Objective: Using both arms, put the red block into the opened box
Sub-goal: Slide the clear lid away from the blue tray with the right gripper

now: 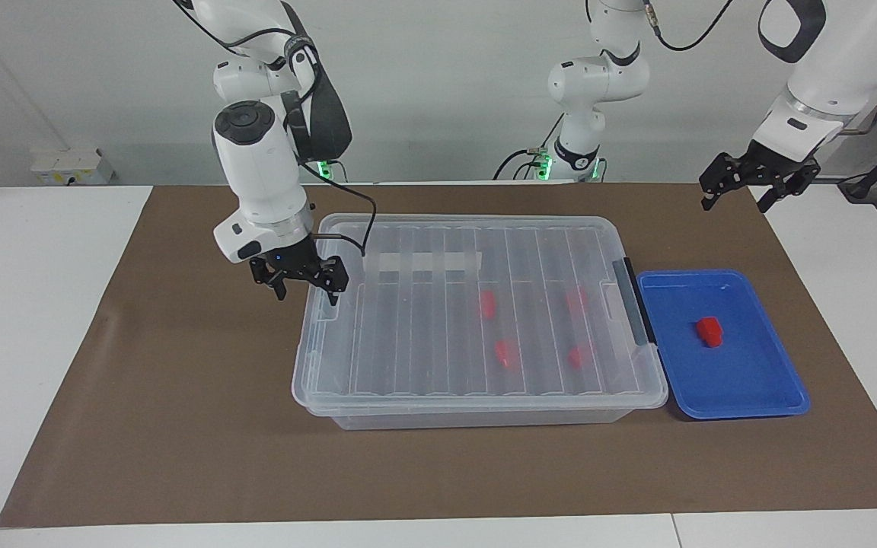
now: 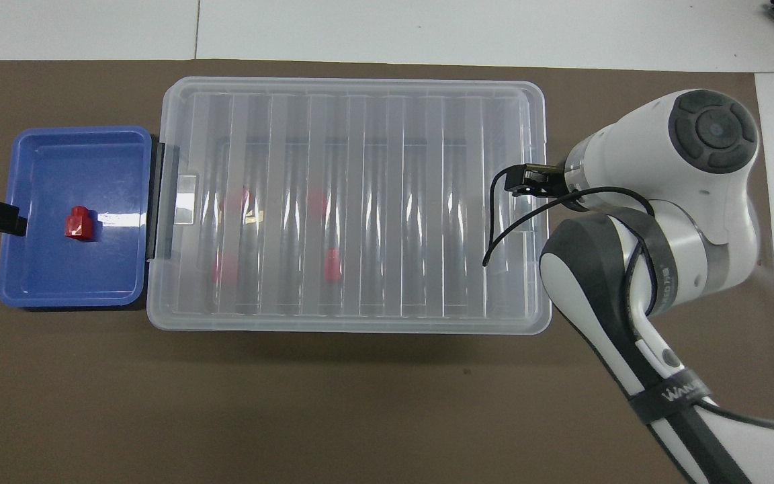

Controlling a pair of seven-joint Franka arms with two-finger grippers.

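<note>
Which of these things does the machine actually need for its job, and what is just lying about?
Needed:
- red block in the blue tray
- box, lid on
- right claw, at the box's end
- left claw, waiting

Lying about:
- four red blocks already inside
- brown mat

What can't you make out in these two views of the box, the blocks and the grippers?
- Left gripper: overhead view, cut off by the edge; only a black tip shows.
- Right gripper: overhead view, mostly hidden under its own wrist.
- Four red blocks inside the box: both views, blurred by the ribbed lid.
</note>
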